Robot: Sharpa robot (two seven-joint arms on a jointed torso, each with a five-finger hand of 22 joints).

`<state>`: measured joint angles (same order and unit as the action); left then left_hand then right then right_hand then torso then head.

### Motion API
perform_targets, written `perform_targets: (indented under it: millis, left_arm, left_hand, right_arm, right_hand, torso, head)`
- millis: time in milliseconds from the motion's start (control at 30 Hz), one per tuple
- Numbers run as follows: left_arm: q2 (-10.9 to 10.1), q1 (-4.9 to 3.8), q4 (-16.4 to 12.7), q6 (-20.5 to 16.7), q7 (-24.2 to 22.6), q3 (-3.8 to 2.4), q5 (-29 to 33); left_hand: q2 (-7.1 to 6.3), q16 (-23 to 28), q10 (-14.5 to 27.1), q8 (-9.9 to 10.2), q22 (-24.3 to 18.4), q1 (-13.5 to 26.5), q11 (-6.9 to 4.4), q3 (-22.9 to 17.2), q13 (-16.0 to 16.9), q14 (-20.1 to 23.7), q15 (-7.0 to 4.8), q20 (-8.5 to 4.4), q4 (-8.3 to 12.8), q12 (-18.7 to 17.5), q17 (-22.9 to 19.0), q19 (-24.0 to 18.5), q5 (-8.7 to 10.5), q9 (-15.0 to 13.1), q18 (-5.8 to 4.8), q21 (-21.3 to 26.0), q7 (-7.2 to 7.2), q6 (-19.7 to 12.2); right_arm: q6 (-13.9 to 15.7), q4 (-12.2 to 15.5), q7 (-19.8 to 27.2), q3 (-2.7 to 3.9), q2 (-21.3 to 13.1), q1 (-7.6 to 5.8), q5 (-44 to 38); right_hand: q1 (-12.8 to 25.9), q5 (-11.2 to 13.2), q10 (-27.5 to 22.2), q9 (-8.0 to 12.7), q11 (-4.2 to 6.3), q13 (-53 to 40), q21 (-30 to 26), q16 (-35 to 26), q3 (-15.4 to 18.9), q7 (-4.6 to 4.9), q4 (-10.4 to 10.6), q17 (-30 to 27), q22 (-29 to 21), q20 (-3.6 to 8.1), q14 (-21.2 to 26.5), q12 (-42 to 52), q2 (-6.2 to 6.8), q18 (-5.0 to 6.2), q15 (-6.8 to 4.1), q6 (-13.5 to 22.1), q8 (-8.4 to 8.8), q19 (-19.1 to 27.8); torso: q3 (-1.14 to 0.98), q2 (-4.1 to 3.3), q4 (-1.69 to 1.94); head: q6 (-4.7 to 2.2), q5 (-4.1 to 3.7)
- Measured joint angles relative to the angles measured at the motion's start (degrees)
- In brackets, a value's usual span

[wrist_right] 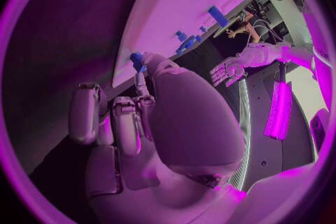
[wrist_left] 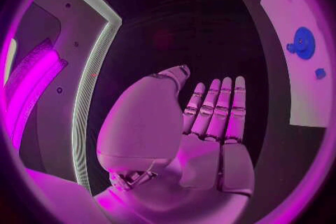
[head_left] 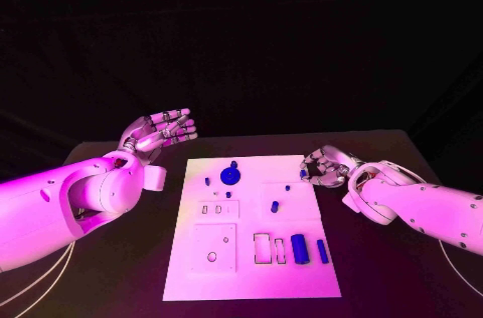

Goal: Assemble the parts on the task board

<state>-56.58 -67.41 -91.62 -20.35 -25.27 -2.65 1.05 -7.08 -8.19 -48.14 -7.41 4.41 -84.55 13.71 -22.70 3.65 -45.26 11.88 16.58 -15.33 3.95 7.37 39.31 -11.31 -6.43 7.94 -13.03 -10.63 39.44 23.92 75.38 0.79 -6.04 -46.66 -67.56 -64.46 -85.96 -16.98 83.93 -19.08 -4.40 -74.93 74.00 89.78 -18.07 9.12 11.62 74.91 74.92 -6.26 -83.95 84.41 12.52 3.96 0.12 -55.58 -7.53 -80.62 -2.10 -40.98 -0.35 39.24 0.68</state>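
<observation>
The right hand (head_left: 324,167) pinches a small blue part (head_left: 303,173) at the task board's (head_left: 252,276) right edge; the left hand (head_left: 161,131) hovers beside the board, fingers straight, holding nothing; no writing is legible

Strong magenta light washes the scene. In the head view the task board (head_left: 252,262) glares nearly white from 6 o'clock up to centre, while everything from 9 through 12 to 3 o'clock sinks into black. Both wrist views bend straight edges toward their dark circular rims. A bright glowing strip burns at 9 o'clock in the left wrist view and at 3 o'clock in the right.
</observation>
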Motion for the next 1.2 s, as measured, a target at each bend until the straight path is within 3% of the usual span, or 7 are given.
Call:
perform_targets:
  millis: [367,767,1200]
  left_arm:
    - [-0.02,0.0,-0.01,0.02,0.02,0.0,0.0]
    - [-0.03,0.0,0.03,0.04,0.03,0.0,0.0]
    - [-0.01,0.0,0.11,0.06,0.04,0.0,0.0]
  left_hand:
    - [-0.33,0.0,0.0,0.0,-0.07,0.33,0.0,-0.25,0.0,0.0,0.0,0.0,0.25,0.0,0.09,0.0,0.0,0.0,0.0,0.0,0.0,0.0]
    - [-0.38,0.0,0.0,0.0,-0.07,0.38,0.0,-0.24,0.0,0.0,0.0,0.0,0.24,0.0,0.09,0.0,0.0,0.0,0.0,0.0,0.0,0.0]
    - [-0.38,0.0,0.0,0.0,-0.06,0.38,0.0,-0.24,0.0,0.0,0.0,0.0,0.24,0.0,0.08,0.0,0.0,0.0,0.0,0.0,0.0,0.0]
  right_arm:
    - [-0.62,-0.81,-0.33,-0.01,0.85,0.02,-0.47]
    - [-0.86,-1.34,-0.53,0.02,1.31,0.03,-0.76]
    - [-0.79,-1.62,-0.95,0.03,1.3,0.02,-1.12]
  right_hand:
    - [0.0,0.23,0.01,-0.16,0.01,0.01,0.23,0.0,-1.13,-0.43,0.02,0.0,-0.01,0.22,0.0,0.0,0.0,0.0,0.0,-0.97,-0.48,-0.22]
    - [0.25,0.23,0.0,-0.54,0.82,0.01,0.44,0.0,-2.62,-1.32,-0.54,-0.01,-0.01,0.63,0.03,0.23,-0.25,0.0,-0.46,-2.95,-1.94,-0.63]
    - [0.65,0.58,-0.01,-0.68,0.82,0.02,0.44,0.0,-2.92,-1.18,-0.54,0.03,0.03,0.63,0.03,0.23,0.18,0.0,-0.46,-3.23,-2.0,-0.63]
  torso:
    - [-0.07,-0.01,-0.02]
    - [-0.14,-0.02,-0.05]
    - [-0.12,0.02,-0.05]
  head:
    - [0.19,0.1]
    - [0.41,0.19]
    - [0.47,0.11]
